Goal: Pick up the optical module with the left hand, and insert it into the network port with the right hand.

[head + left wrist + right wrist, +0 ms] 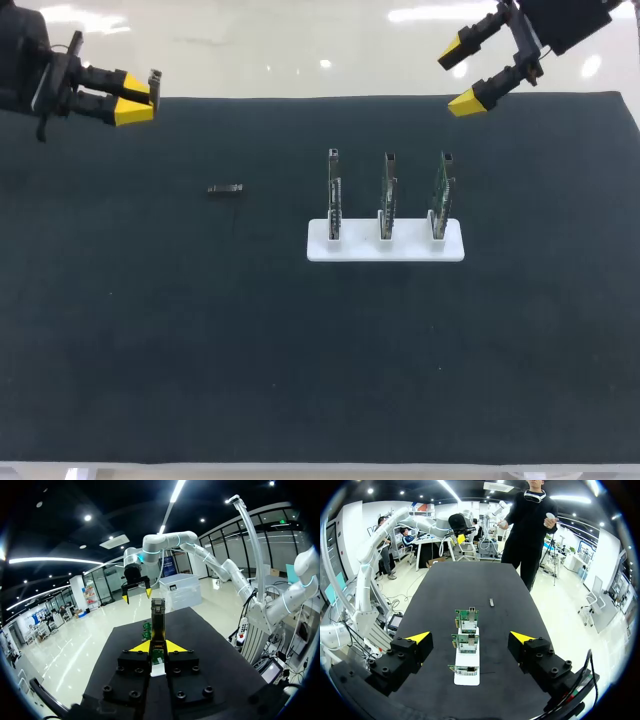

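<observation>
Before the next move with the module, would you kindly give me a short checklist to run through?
1. Left gripper shut on the slim dark optical module: ok, one finger on each side.
2. Right gripper open to receive it: ok, fingers wide apart.
3. Three green circuit boards upright in the white plastic stand: ok.
4. Ports on the boards free of obstruction: cannot tell, too small.
5. Small dark piece on the black mat lies apart from the stand: ok.

No readable text or numbers on anything
</observation>
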### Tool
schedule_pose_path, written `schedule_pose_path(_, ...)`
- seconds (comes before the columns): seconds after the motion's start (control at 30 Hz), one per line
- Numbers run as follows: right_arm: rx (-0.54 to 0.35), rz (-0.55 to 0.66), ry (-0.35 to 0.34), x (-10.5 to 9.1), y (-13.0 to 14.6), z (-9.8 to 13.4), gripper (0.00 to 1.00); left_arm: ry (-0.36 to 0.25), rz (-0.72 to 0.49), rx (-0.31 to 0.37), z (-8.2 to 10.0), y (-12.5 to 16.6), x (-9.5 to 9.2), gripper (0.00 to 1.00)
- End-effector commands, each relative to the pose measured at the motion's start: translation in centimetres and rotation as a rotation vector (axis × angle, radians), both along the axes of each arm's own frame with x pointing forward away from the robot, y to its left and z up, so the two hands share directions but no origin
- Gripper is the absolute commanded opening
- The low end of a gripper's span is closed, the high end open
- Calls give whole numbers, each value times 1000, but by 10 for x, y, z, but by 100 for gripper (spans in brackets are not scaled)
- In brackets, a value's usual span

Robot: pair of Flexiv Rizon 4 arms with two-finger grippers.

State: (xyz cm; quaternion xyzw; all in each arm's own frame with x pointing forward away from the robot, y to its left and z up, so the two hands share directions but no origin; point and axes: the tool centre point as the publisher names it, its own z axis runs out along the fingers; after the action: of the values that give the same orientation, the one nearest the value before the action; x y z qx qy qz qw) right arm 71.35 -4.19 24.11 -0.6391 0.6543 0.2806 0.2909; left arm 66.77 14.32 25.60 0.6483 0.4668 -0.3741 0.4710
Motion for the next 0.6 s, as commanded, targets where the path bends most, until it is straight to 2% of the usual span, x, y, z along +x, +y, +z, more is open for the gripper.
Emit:
schedule_pose_path(0.03, 2, 0, -1, 0, 0, 0, 100, -11, 28, -5, 0, -1, -4, 0)
schedule_pose_path(0.3, 2, 0, -1, 0, 0, 0, 100, -11, 28, -5, 0, -1, -4, 0)
schedule_pose_path(0.53, 2, 0, -1, 0, 0, 0, 100, 32, -20, -80, -3, -39, -1, 0)
schedule_pose_path(0.6, 2, 0, -1, 0, 0, 0, 100, 24, -18, -93, -4, -48, 2, 0)
